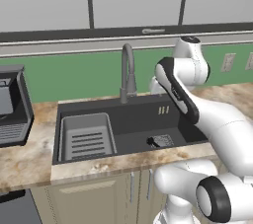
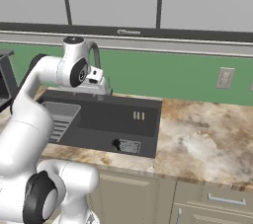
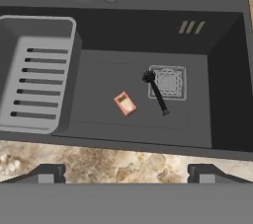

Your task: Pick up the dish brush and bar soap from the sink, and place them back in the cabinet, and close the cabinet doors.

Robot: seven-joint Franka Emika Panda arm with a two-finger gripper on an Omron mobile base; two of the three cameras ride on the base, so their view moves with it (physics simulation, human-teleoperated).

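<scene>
Black bristly brush [image 3: 156, 91], slim handle

left base view: behind-left of arm, facing the sink [image 1: 129, 119]
right base view: behind-right, same sink
hand view: above hand, looking down into basin, nearest

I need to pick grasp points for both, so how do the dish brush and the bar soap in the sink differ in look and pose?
The dish brush is all black, long and thin, with a tufted head; the bar soap is pinkish-orange, short and blocky. The brush lies partly over the drain grate, while the soap lies on the bare floor, apart from the grate. Both lie flat on the sink floor, untouched, and apart from each other.
</scene>
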